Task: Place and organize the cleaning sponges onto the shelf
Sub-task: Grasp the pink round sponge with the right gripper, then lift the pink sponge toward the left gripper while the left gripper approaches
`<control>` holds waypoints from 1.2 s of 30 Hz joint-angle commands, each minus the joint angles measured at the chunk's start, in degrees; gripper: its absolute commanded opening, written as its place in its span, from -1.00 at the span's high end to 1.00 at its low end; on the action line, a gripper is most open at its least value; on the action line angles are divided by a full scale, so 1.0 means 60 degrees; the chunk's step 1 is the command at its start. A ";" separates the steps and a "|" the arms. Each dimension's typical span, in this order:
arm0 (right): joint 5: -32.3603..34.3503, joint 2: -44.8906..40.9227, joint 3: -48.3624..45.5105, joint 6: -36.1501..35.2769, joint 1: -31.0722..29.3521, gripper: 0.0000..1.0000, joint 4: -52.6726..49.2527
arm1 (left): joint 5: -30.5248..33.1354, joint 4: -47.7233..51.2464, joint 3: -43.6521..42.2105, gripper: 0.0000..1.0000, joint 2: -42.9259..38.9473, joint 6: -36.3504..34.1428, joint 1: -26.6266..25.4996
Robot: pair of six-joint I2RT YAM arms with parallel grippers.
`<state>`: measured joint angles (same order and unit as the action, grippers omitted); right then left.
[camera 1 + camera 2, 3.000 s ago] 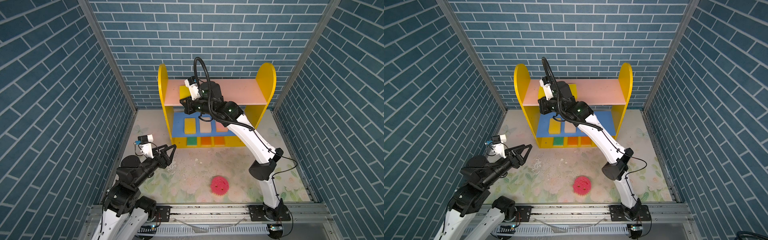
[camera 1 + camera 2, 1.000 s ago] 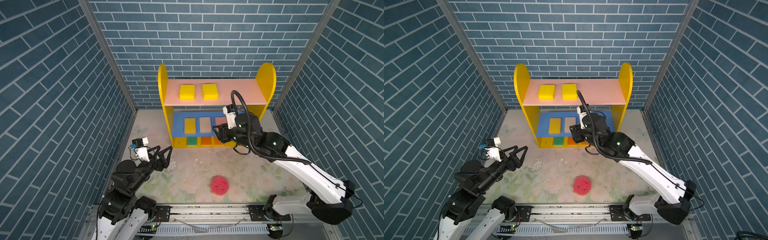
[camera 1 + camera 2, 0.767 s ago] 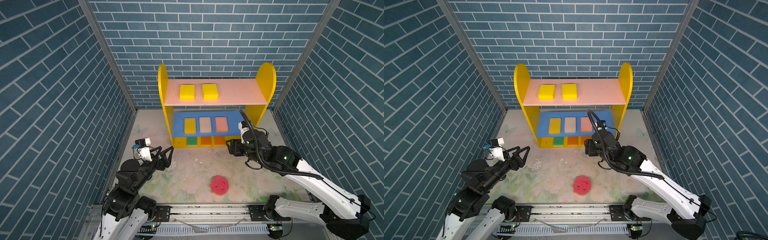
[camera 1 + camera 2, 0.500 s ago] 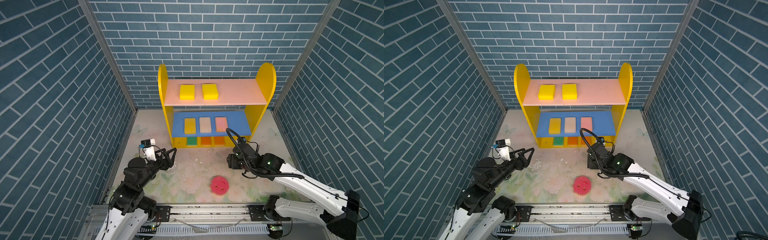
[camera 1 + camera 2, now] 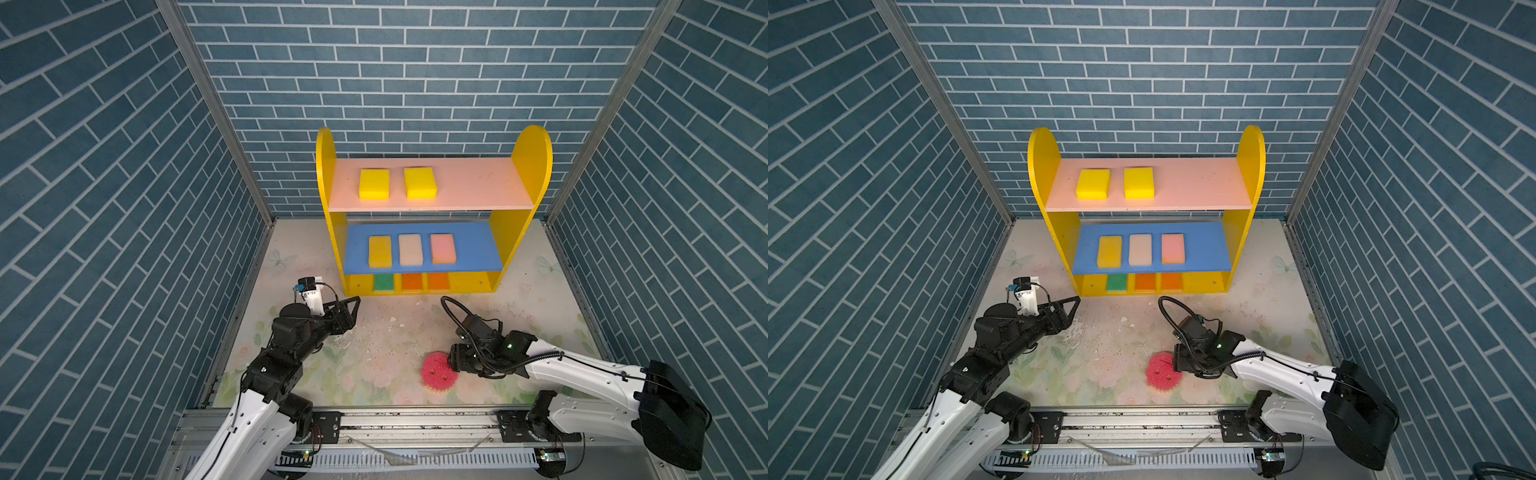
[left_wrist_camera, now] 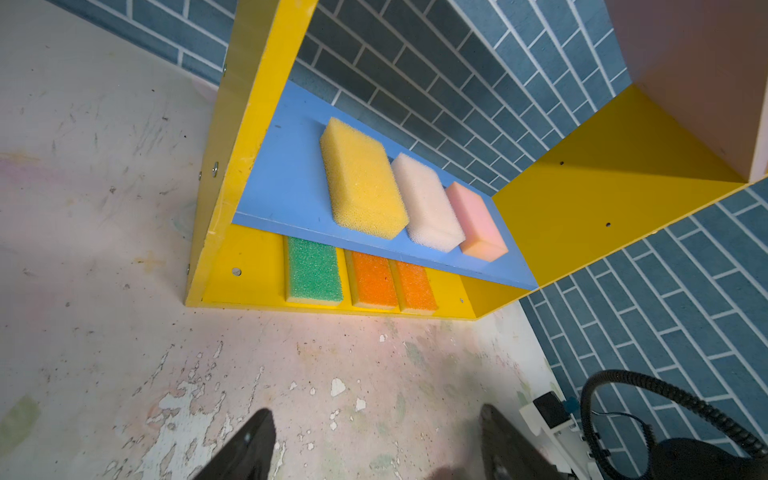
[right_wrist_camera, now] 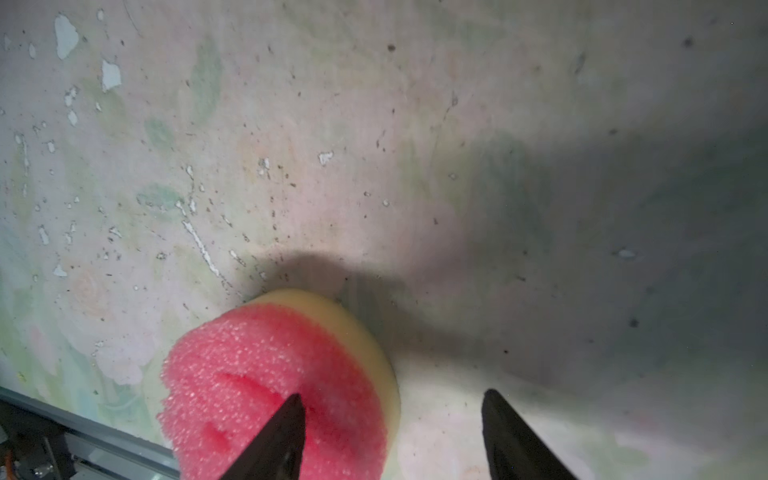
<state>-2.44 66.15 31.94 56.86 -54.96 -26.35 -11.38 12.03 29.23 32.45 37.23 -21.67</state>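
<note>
1. Right wrist view gives you the right gripper (image 7: 392,397) with its jaws spread wide. One finger crosses in front of the pink face of the round sponge (image 7: 266,374), and the other stands over bare table (image 7: 457,166) beside it. The sponge's right edge shows between the two fingers. You cannot tell whether the first finger touches the foam.
2. In both top views you find that round sponge lying flat and face up, near the front edge of the table and a little right of the middle. The right gripper is low against its right side.
3. Your shelf (image 5: 534,158) stands at the middle of the table's back edge, well apart from the round sponge.
4. On its top board (image 5: 469,189) you have two yellow sponges (image 5: 374,184) (image 5: 420,183). They lie side by side toward the left end, with a gap between them.
5. On the blue board (image 5: 473,249) a golden sponge (image 5: 380,252), a cream sponge (image 5: 410,249) and a pink sponge (image 5: 443,248) lie in a row from the left, each just beside the next.
6. On the base (image 5: 469,284) a green sponge (image 5: 383,282) and two orange sponges (image 5: 412,281) (image 5: 438,281) lie in a row. Their back parts are hidden under the blue board.
7. Your left gripper (image 6: 376,412) hangs over the table just in front of the shelf's front left corner, pointing at the shelf. Its jaws are spread and hold nothing.
</note>
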 commanded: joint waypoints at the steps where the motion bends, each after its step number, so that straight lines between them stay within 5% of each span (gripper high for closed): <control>1: -0.0370 0.0564 -0.0132 0.0485 -0.0044 -0.34 0.1328 | 0.0185 -0.0518 -0.0115 -0.56 0.0254 0.0123 -0.0042; 16: -0.0920 0.3339 0.1313 0.0147 -0.0174 0.24 0.3744 | -0.0042 -0.0948 -0.0009 -0.54 0.1189 -0.0099 -0.0039; 20: -0.0940 0.3724 0.1667 0.0052 -0.0260 0.67 0.3981 | 0.0134 -0.0551 -0.0045 -0.54 0.0939 -0.0352 -0.0045; 36: 0.0249 0.3430 0.3813 -0.1596 -0.0259 0.97 0.2860 | -0.0912 -0.0601 -0.0307 -0.74 0.1465 -0.0385 -0.0039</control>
<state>-4.75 88.73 51.70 50.76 -56.25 -7.38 -14.26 8.12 28.75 40.95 35.51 -21.67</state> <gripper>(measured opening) 0.143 0.869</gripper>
